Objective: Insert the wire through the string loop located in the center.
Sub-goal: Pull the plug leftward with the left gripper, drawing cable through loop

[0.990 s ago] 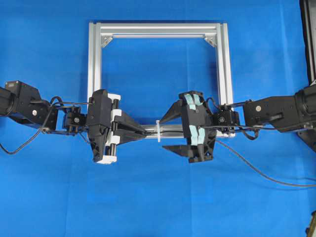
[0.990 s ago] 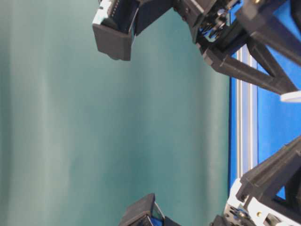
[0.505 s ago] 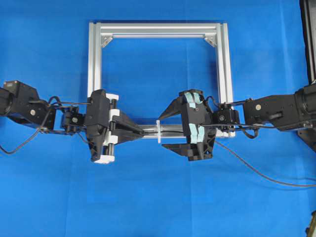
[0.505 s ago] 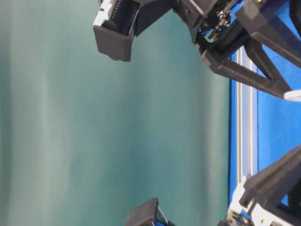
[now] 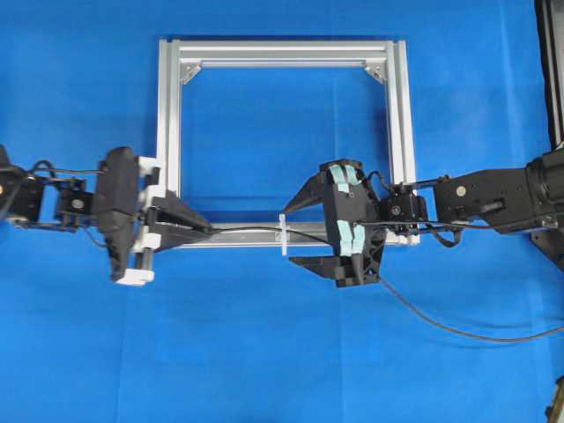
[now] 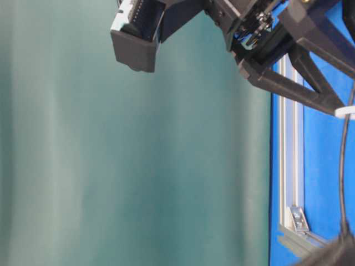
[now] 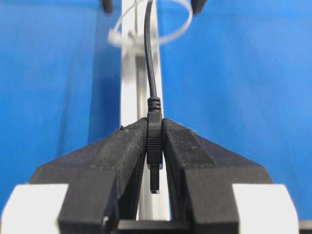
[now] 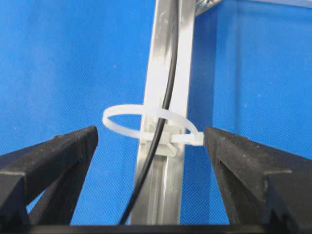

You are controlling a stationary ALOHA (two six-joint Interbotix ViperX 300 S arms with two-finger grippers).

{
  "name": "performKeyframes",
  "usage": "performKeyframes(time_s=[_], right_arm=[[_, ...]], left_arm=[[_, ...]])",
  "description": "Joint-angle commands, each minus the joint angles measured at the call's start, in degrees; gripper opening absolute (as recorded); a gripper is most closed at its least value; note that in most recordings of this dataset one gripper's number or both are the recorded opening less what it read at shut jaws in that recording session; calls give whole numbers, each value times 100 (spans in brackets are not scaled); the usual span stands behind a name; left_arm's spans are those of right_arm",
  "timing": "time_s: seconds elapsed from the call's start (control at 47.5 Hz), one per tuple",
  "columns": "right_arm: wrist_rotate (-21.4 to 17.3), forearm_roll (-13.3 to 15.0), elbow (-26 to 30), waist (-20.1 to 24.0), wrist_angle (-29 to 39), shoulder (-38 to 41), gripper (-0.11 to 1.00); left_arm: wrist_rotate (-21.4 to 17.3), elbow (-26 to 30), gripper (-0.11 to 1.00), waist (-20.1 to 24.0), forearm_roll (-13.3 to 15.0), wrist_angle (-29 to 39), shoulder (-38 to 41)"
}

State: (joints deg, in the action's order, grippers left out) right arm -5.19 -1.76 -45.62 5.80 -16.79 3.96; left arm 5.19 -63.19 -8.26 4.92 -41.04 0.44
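Note:
The wire (image 5: pixel 458 330) is a thin black cable. It comes in from the right, passes under my right gripper (image 5: pixel 289 236) and runs along the near rail. In the right wrist view the wire (image 8: pixel 163 109) goes through the white string loop (image 8: pixel 187 138), which stands on that rail. My right gripper (image 8: pixel 150 134) is open, one finger on each side of the string loop (image 5: pixel 283 235), touching nothing. My left gripper (image 5: pixel 211 231) is left of the loop and shut on the wire's plug (image 7: pixel 154 141). From there the cable leads ahead through the string loop (image 7: pixel 181 30).
The silver square frame (image 5: pixel 282 53) lies on the blue cloth, its far rail and corner brackets behind both grippers. The table-level view shows the rail (image 6: pixel 288 138), the right arm above it and the taut wire (image 6: pixel 344 166). A dark stand is at the right edge (image 5: pixel 551 70).
My left gripper has drawn back to the left along the rail with the plug, pulling more wire through the loop. The slack at the right has shifted. The right gripper has stayed in place.

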Motion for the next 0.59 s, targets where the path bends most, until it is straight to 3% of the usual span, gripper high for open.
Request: performKeyframes(time_s=[0.0,0.569], right_arm=[[0,0,44,18,-18,-79,93],[0,0,53,79,-26,-114,93]], left_arm=[[26,-185,9,-18,-9,-35,-281],[123,-1459,9,-281,-18,44,-1608]])
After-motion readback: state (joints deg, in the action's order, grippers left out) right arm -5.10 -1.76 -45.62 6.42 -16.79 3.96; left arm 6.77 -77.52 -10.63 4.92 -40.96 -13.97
